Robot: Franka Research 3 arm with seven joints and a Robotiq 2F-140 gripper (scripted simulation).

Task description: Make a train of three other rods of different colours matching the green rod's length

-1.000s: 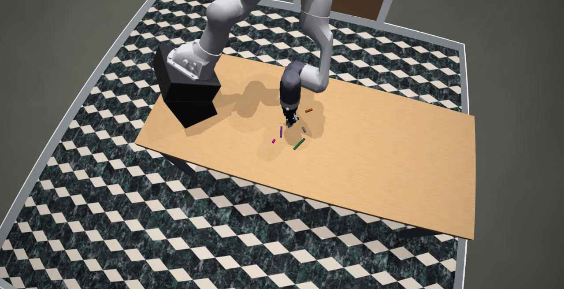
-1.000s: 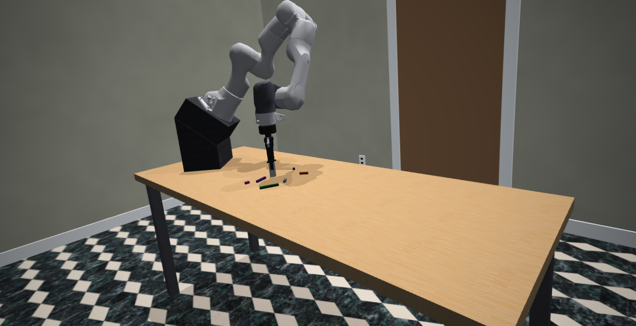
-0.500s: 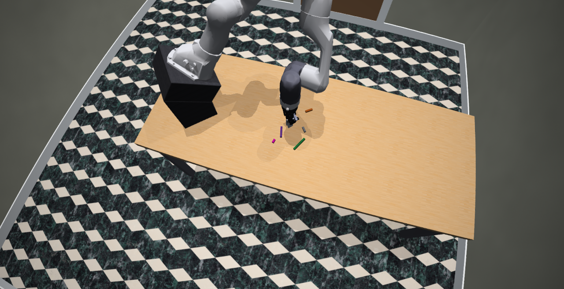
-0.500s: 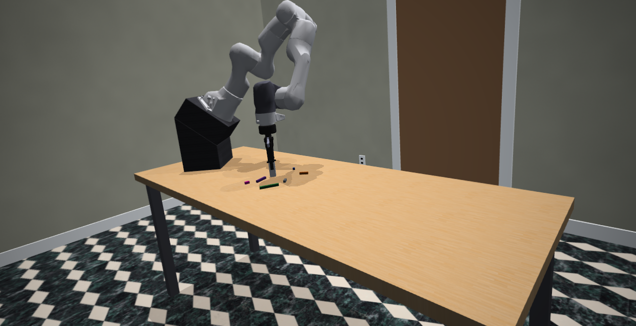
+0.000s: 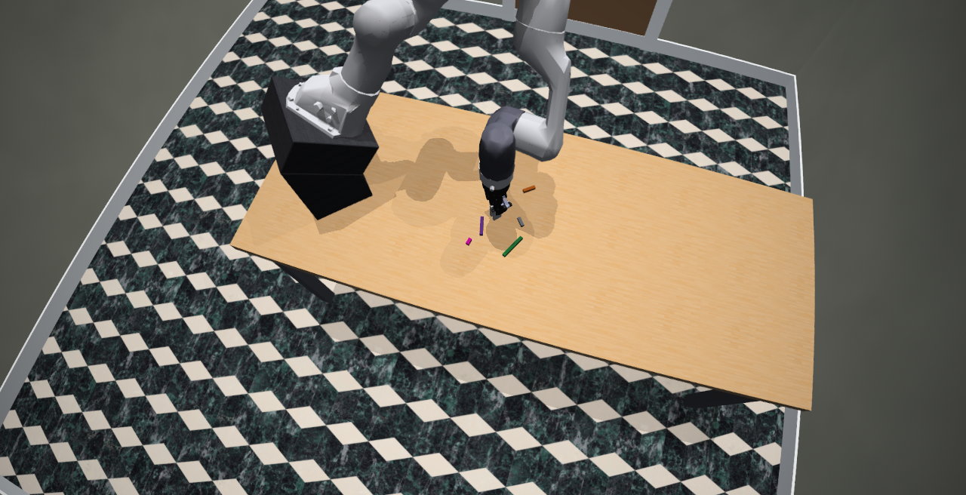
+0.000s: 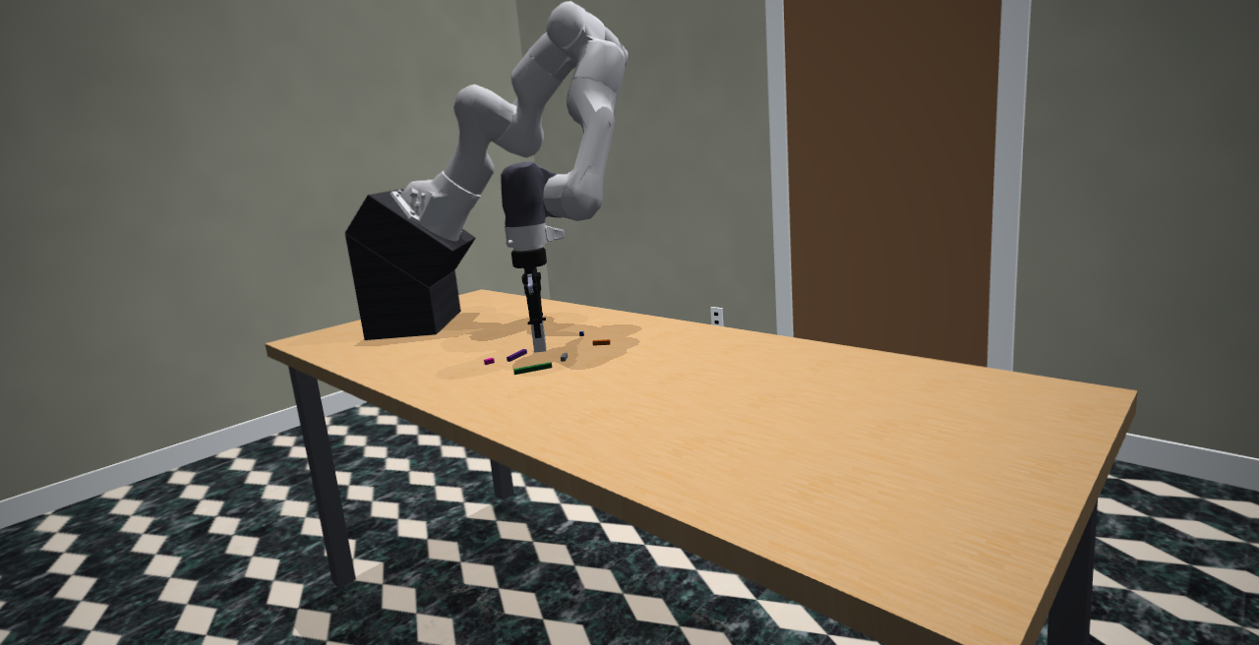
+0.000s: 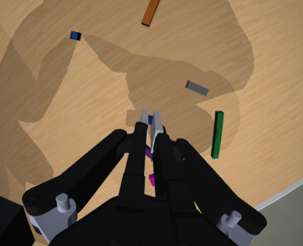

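Observation:
My gripper (image 5: 498, 213) (image 6: 538, 346) (image 7: 149, 118) stands upright, low over the table, among the rods. Its fingers are shut on a small blue rod (image 7: 150, 120) that shows between the fingertips in the wrist view. The green rod (image 5: 512, 246) (image 6: 532, 368) (image 7: 218, 134) lies flat just in front of the gripper. A purple rod (image 5: 481, 225) (image 6: 516, 354) (image 7: 148, 152) and a magenta rod (image 5: 469, 241) (image 6: 488, 360) (image 7: 151, 180) lie to one side, partly hidden by the fingers in the wrist view. A grey rod (image 5: 521, 221) (image 6: 563, 357) (image 7: 197, 87) lies close by. An orange rod (image 5: 528, 189) (image 6: 601, 341) (image 7: 151, 9) lies farther back.
A second small blue rod (image 6: 580, 332) (image 7: 75, 35) lies apart from the others, near the orange one. The arm's black base (image 5: 324, 154) (image 6: 400, 280) stands at the table's far corner. The wooden table (image 5: 675, 275) (image 6: 836, 465) stretches far to the other side.

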